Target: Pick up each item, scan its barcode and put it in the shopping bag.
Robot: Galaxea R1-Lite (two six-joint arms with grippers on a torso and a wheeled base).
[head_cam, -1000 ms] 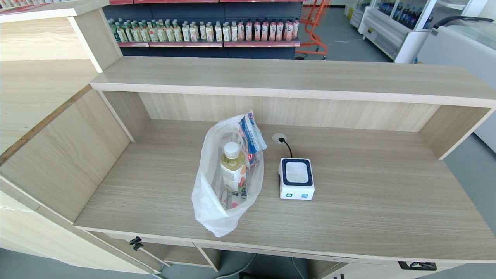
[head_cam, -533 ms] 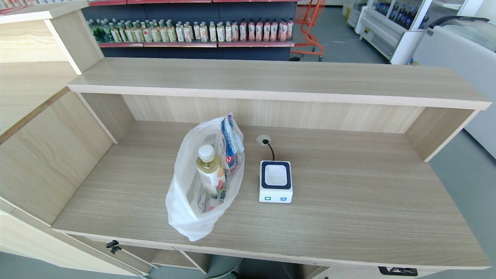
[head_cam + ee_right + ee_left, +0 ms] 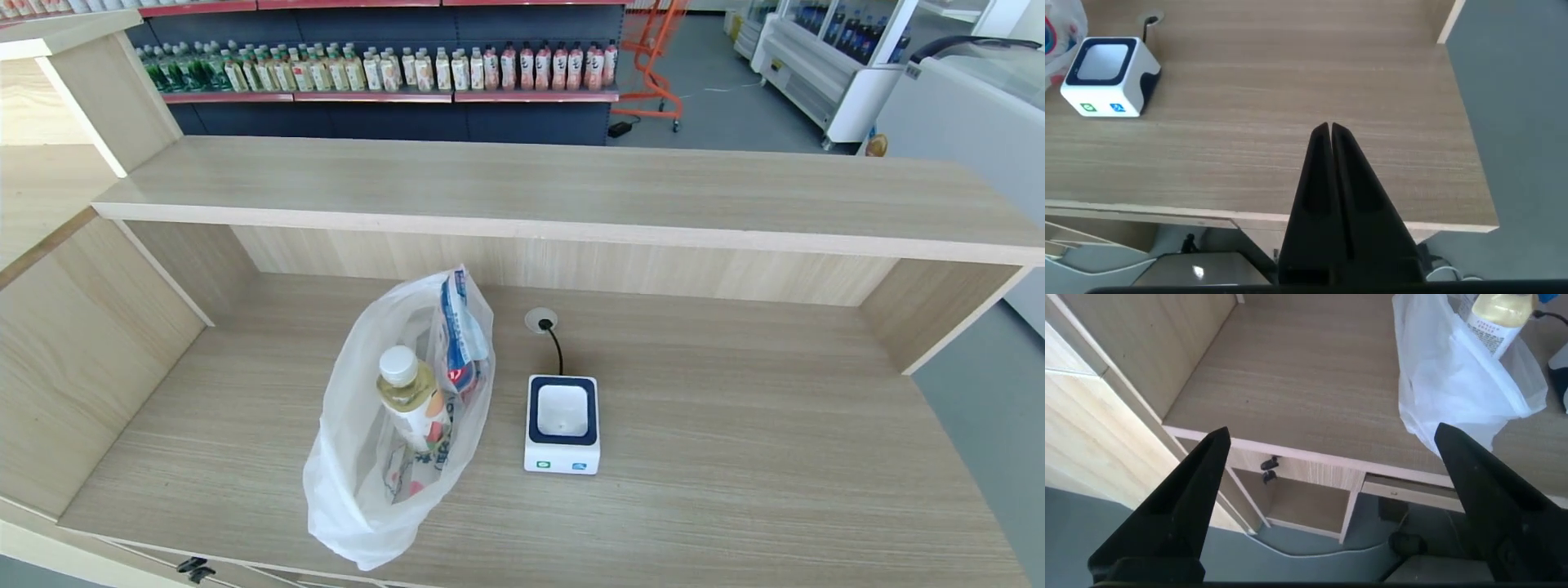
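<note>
On the surface (image 3: 735,457), left of centre, the shopping bag (image 3: 359,490) stands with its mouth open upward. A bottle (image 3: 406,396) sits upright inside it, cap uppermost. A blue packet (image 3: 457,327) rests on edge against the bag's far wall. Some printed goods lie at the bottom, too crumpled to identify.

The scanner (image 3: 562,425) sits just beside the bag on the robot's right, apart from it, window facing up. Its cable (image 3: 557,347) runs back to a grommet (image 3: 541,319) in the surface. This layout appears deliberate: a scanned item has only a short way to travel into the open bag.

The left gripper (image 3: 1331,441) hangs off the front edge of the surface, near the bag's corner. Its fingers (image 3: 1184,506) are spread wide and carry nothing. The right gripper (image 3: 1329,131) hangs off the front edge on the other side, well apart from the scanner. Its fingers are pressed together with nothing between them. Neither arm is placed for a pick or a scan.

Assessment: the goods found are all inside the bag, so the task looks finished or very nearly so.

Compared with a second ago, the whole head picture has shifted, with bag and scanner sitting lower and further left. That is the camera moving. Bag, bottle, packet and scanner keep the same positions relative to one another.
</note>
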